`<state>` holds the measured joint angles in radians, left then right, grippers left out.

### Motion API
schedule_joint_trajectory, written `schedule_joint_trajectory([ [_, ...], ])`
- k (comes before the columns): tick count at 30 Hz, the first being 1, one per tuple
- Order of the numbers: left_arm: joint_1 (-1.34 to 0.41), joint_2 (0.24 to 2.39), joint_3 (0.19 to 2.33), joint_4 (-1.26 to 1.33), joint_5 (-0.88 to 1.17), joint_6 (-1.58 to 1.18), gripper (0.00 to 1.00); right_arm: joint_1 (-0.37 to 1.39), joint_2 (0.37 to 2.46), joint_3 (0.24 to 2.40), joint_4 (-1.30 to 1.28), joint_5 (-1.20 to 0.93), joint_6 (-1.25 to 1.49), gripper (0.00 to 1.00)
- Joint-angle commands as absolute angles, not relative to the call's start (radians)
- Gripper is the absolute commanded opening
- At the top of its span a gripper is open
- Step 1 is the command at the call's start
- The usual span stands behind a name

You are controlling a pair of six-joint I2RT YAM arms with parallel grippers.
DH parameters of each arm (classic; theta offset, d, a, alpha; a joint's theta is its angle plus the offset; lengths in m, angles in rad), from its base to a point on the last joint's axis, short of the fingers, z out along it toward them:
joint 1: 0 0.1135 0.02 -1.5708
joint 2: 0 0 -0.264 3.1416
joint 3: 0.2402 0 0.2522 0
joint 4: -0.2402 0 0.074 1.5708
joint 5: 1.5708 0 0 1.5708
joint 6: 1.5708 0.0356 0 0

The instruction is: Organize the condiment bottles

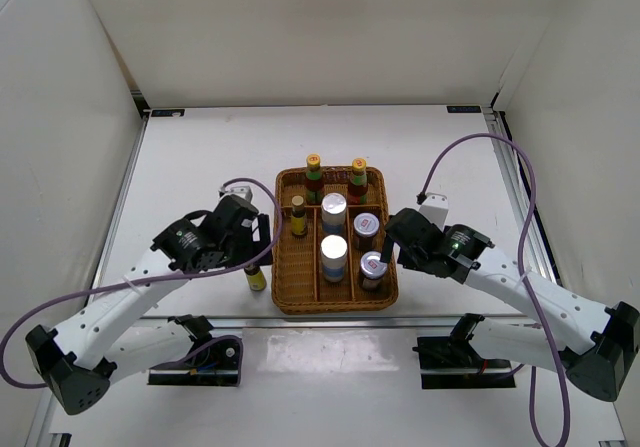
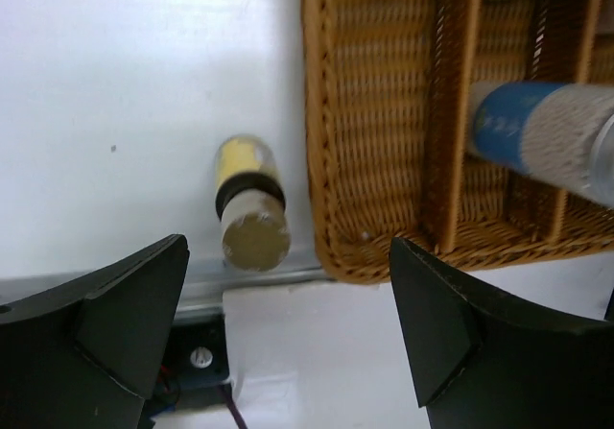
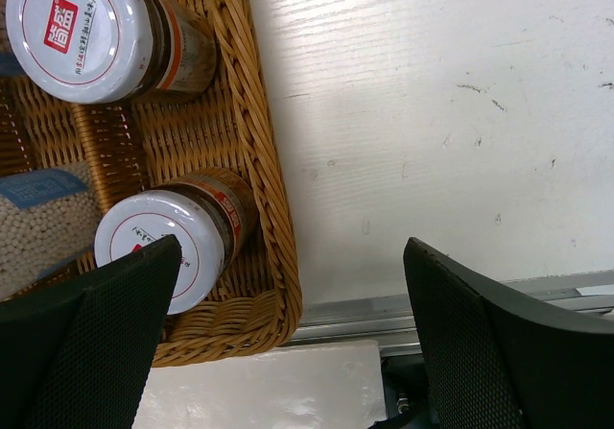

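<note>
Both arms reach in from the table's near edge. The left hand (image 1: 262, 245) (image 2: 288, 245) hangs released beside the left wall of a wicker tray (image 1: 290, 302), and the right hand (image 1: 392, 243) (image 3: 293, 245) hangs released at its right wall. A tiny yellow bottle (image 1: 256, 279) (image 2: 251, 203) with a brown cap stands ungrasped on the table, just outside the tray's near-left corner. Inside the tray are tall dark bottles (image 1: 314, 177), white shakers (image 1: 333, 252), silver-lidded jars (image 1: 372, 265) and a second tiny bottle (image 1: 298, 215).

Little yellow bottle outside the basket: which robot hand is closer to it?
Left. The left gripper hovers just above the little yellow bottle; the right gripper is across the wicker tray, at its right edge.
</note>
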<state>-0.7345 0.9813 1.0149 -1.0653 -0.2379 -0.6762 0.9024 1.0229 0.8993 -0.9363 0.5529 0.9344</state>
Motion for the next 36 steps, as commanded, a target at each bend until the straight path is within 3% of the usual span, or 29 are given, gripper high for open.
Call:
schedule_joint_trajectory([
  [1, -0.738, 0.95, 1.0, -1.114, -0.199, -0.747, 0.96, 0.897, 1.023, 0.907, -0.92, 0.565, 0.933, 1.0],
  [7, -0.747, 0.979, 0.98, -1.114, -0.19, -0.756, 0.89, 0.897, 1.032, 0.907, -0.92, 0.565, 0.933, 1.0],
  [16, -0.747, 1.028, 0.945, -1.057, -0.221, -0.756, 0.61, 0.897, 1.042, 0.907, -0.92, 0.555, 0.933, 1.0],
  [25, -0.747, 1.028, 0.945, -1.057, -0.239, -0.747, 0.6, 0.897, 1.032, 0.907, -0.92, 0.555, 0.933, 1.0],
  [31, -0.747, 1.046, 0.965, -1.057, -0.249, -0.727, 0.52, 0.897, 1.032, 0.907, -0.92, 0.555, 0.933, 1.0],
  [36, -0.747, 1.068, 0.974, -1.057, -0.249, -0.716, 0.37, 0.897, 1.032, 0.907, -0.92, 0.555, 0.933, 1.0],
])
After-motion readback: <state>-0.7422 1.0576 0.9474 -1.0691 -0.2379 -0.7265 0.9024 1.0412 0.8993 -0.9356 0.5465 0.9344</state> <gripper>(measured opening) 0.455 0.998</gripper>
